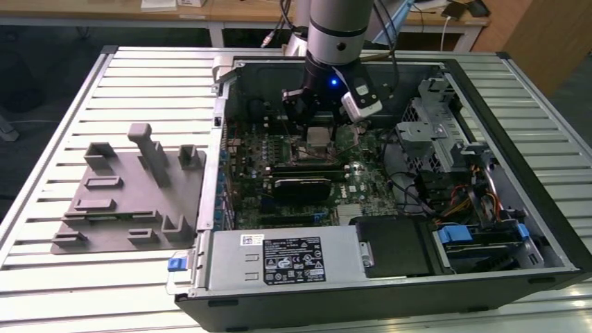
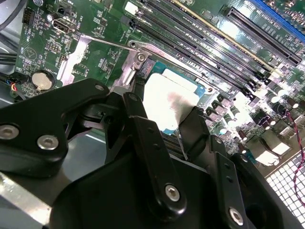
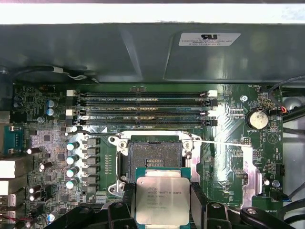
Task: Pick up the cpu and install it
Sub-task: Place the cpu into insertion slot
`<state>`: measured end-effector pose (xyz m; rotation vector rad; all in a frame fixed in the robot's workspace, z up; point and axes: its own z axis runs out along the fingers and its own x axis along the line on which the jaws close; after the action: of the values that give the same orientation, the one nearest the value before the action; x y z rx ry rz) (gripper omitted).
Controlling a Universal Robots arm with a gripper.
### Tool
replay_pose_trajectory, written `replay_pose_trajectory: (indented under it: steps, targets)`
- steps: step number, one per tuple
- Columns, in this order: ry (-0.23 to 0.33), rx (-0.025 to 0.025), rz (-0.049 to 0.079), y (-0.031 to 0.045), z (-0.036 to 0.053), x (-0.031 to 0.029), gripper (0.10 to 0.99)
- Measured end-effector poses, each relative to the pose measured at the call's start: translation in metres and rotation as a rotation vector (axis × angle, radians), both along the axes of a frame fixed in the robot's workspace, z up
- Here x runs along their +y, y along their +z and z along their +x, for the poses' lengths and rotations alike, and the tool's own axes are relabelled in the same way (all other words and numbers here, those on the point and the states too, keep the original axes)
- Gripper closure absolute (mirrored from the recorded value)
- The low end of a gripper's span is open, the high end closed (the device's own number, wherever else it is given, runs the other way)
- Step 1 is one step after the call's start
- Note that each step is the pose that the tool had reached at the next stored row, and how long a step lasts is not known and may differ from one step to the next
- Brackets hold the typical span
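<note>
The cpu (image 3: 159, 202), a flat square chip with a silver top and green rim, hangs between my black fingers (image 3: 127, 199), clamped on two opposite edges. My gripper (image 3: 162, 195) is shut on it just above the board, beside the open silver-framed socket (image 3: 155, 155). In the second wrist view the cpu (image 2: 167, 98) glares white between the fingers (image 2: 195, 125) of the gripper (image 2: 164, 112). In the exterior view the gripper (image 1: 319, 128) reaches down into the open computer case (image 1: 389, 284) and holds the cpu (image 1: 319, 136) over the motherboard (image 1: 365, 184).
Memory slots (image 3: 143, 107) run past the socket; a thin socket lever (image 3: 224, 143) and a coin battery (image 3: 258, 118) lie to one side. A black block (image 1: 301, 187), power supply (image 1: 277, 257) and drive cage (image 1: 434, 132) crowd the case. A grey fixture tray (image 1: 120, 201) sits on the exterior view's left.
</note>
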<state>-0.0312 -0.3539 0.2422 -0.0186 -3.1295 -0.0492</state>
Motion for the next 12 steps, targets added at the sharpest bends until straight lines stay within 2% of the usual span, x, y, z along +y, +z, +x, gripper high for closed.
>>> replay_pose_trajectory:
  steps: [3,12]
  targets:
    - [-0.018,0.0000,0.000,-0.0001,0.0000,0.0000,0.545]
    - [-0.180,0.0000,0.000,-0.0013,0.0000,0.0000,0.545]
